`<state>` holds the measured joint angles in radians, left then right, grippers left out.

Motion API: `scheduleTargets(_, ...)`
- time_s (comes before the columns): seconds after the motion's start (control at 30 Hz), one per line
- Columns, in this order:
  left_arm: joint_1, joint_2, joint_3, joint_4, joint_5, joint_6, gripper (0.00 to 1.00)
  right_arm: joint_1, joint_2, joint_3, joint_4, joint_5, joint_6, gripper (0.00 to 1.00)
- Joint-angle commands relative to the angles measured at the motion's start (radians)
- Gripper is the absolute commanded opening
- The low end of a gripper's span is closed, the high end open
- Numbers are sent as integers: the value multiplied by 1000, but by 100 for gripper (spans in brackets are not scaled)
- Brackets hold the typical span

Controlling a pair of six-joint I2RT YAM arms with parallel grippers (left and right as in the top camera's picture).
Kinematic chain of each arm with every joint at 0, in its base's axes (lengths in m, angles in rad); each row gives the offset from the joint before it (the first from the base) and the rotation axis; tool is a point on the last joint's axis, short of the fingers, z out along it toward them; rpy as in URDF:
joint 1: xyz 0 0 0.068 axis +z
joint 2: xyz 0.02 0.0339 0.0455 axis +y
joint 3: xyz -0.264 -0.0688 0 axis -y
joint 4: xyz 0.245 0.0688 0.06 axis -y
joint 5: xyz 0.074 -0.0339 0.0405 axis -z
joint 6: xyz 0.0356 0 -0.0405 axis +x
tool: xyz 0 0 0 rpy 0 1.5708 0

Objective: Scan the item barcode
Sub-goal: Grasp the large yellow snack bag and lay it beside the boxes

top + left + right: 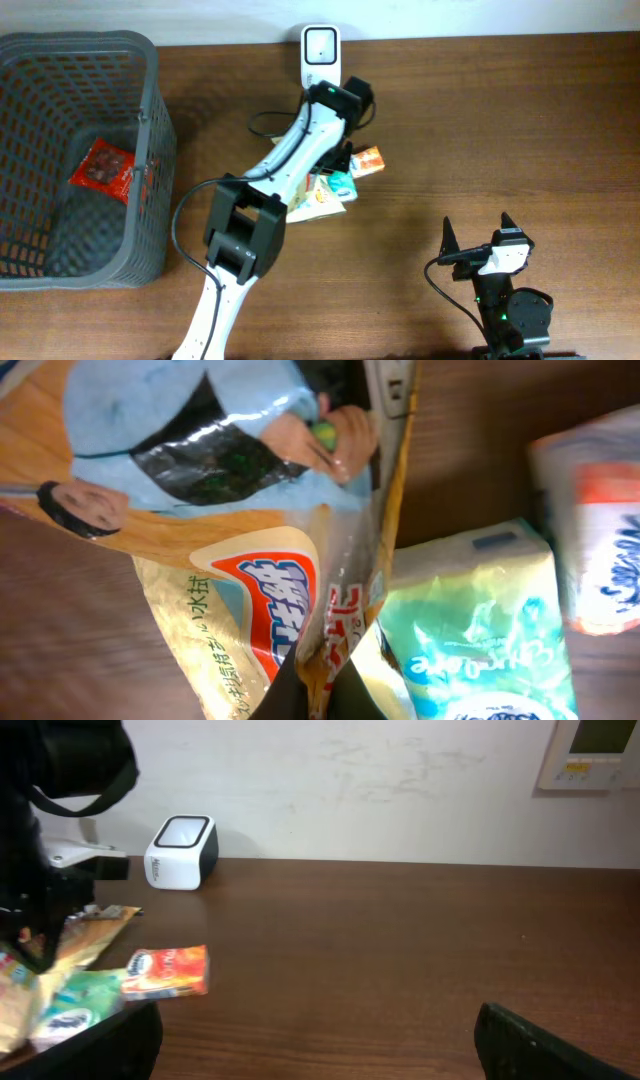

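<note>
My left gripper (318, 695) is shut on the edge of a golden bag of wet cleaning wipes printed with a cartoon figure; the two dark fingers pinch its crimped seam. From overhead, that gripper (340, 160) sits over a small pile of packets mid-table, with the bag (312, 200) spread out beneath the arm. The white barcode scanner (321, 50) stands at the back edge, just behind the left wrist, and also shows in the right wrist view (182, 852). No barcode shows on the bag. My right gripper (485, 235) rests open at the front right, nothing between its fingers (540, 1045).
A green packet (470, 630) and an orange-and-white packet (367, 161) lie beside the bag. A grey mesh basket (150, 130) at the far left holds a red packet (105, 168). A black cable loops beside the left arm.
</note>
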<state>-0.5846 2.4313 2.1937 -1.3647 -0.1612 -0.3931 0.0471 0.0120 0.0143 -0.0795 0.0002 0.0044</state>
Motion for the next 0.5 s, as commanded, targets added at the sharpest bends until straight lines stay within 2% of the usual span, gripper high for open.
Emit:
scheduleTargets(0.0,-38,14,14,37,46,-33,11,-2,-6,-9,-2,5,12,98)
scheduleTargets(0.03,-39,14,27,36,44,-32,25,-2,-6,-9,-2,5,12,98)
scheduleTargets(0.07,-37,14,47,25,42,-32,46,-2,-6,-9,-2,5,11,98)
scheduleTargets(0.1,-27,14,100,-7,42,-32,79,-2,-6,-9,-2,5,12,98)
scheduleTargets(0.13,0,14,224,-76,42,-27,89,-2,-6,-9,-2,5,11,98)
scheduleTargets(0.27,108,14,684,-273,42,-10,91,-2,-6,-9,-2,5,12,98)
scheduleTargets(0.33,187,14,929,-323,43,49,91,-2,-6,-9,-2,5,12,98)
scheduleTargets(0.47,368,-132,944,-323,31,63,93,-2,-6,-9,-2,5,11,98)
